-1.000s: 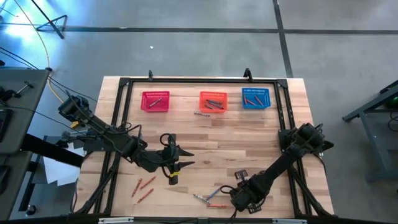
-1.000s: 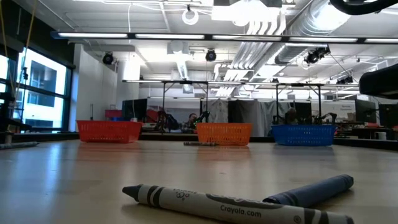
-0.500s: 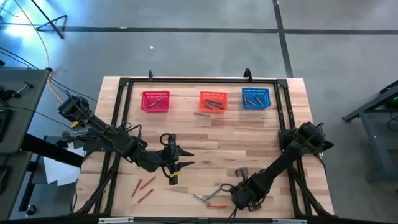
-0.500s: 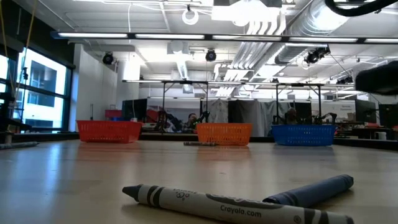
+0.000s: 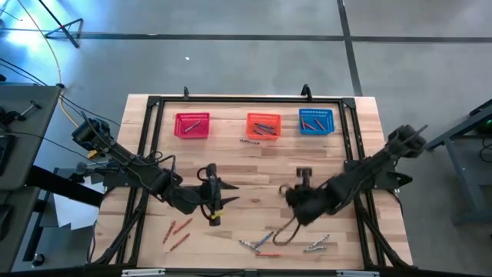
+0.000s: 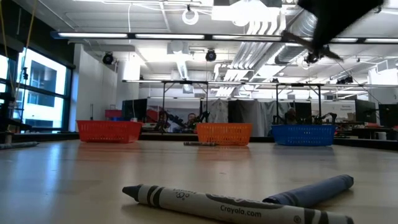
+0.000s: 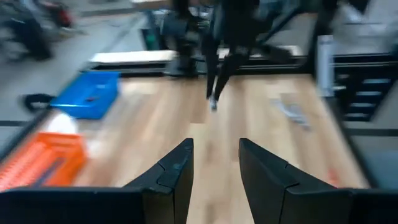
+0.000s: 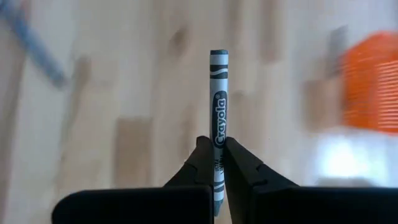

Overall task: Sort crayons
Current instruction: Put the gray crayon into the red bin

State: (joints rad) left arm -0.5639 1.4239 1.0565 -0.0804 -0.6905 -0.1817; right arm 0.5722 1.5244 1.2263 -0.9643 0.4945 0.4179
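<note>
My right gripper is shut on a grey crayon and hangs above the middle right of the table; it also shows in the left wrist view. My left gripper is open and empty, left of the middle. Red-orange crayons lie flat at the near left. Grey and bluish crayons lie near the front edge, and more lie to their right. The low view shows a grey crayon and a blue one on the table. My right gripper pinches the grey crayon between its two fingers on its paper-wrapped lower part. The crayon lies along the fingers, and most of it sticks out past the fingertips. It is lifted clear of the table, its free end pointing down.
A red basket, an orange basket and a blue basket stand in a row at the far side, each with crayons in it. One crayon lies on the table before the orange basket. A black frame borders the table.
My right gripper has risen from the crayons at the front edge and swung toward the table's far edge, carrying the grey crayon clear of the table. Crayons that it covered now show near the front right.
</note>
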